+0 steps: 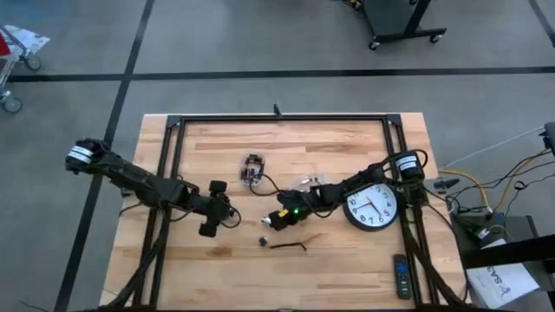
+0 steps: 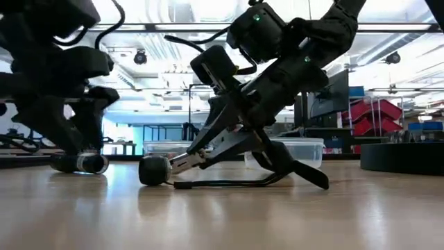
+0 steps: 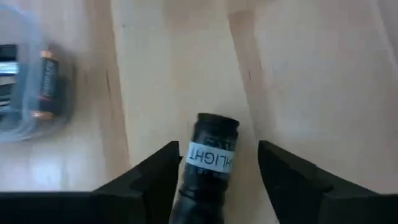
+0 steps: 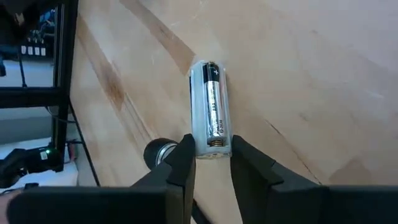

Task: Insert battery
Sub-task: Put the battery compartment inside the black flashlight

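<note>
A silver and black battery (image 4: 213,106) sits in a white holder (image 4: 200,93), and my right gripper (image 1: 276,222) is shut on that holder near the table's middle. Just beyond the holder's tip a small black round cap (image 4: 158,152) lies on the wood. My left gripper (image 1: 211,227) stands open over a black flashlight body (image 3: 211,155) with a white label. That body lies on the table (image 1: 347,260), one finger on either side of it. Another battery (image 3: 46,84) rests in a clear container (image 1: 308,184). My right gripper pinches the white holder's near end (image 4: 211,142) between its two fingers, which lie along the holder. In the low view the fingers (image 2: 208,149) slant down toward the table. The holder points away from them, its far end low by the black cap (image 2: 154,170).
A thin black strap (image 1: 290,245) lies on the table just nearer than my right gripper. A round wall clock (image 1: 371,208) lies flat on the right, a remote (image 1: 401,276) rests near the front right, and the clear container sits farther back.
</note>
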`<state>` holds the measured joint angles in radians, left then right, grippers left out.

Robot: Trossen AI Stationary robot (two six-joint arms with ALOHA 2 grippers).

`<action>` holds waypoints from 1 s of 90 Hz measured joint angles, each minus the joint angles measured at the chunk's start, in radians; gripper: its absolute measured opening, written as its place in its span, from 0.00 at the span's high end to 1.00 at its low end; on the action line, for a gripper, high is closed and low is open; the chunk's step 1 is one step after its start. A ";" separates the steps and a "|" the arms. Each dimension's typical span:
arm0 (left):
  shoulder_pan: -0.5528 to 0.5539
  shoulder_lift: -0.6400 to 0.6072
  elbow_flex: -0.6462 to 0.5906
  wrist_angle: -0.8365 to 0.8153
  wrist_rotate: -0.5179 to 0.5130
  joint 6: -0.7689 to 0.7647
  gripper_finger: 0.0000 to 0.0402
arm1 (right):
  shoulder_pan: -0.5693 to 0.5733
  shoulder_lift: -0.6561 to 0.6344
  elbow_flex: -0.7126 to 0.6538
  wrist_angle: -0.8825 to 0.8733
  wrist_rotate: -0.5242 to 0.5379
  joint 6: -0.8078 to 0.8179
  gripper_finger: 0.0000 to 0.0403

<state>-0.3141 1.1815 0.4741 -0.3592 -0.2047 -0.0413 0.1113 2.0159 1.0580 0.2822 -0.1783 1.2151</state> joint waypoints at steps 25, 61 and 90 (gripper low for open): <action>-0.001 0.162 -0.009 0.079 0.010 0.006 0.56 | 0.005 0.000 -0.001 0.007 0.010 -0.025 0.85; -0.001 0.231 0.002 0.267 -0.006 0.012 0.76 | 0.013 0.005 0.031 0.005 0.056 -0.147 0.85; -0.002 0.349 -0.001 0.580 -0.002 0.054 0.71 | 0.015 0.005 0.033 0.005 0.096 -0.264 0.87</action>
<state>-0.3161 1.5306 0.4734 0.2210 -0.2070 0.0132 0.1265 2.0212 1.0908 0.2876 -0.0824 0.9507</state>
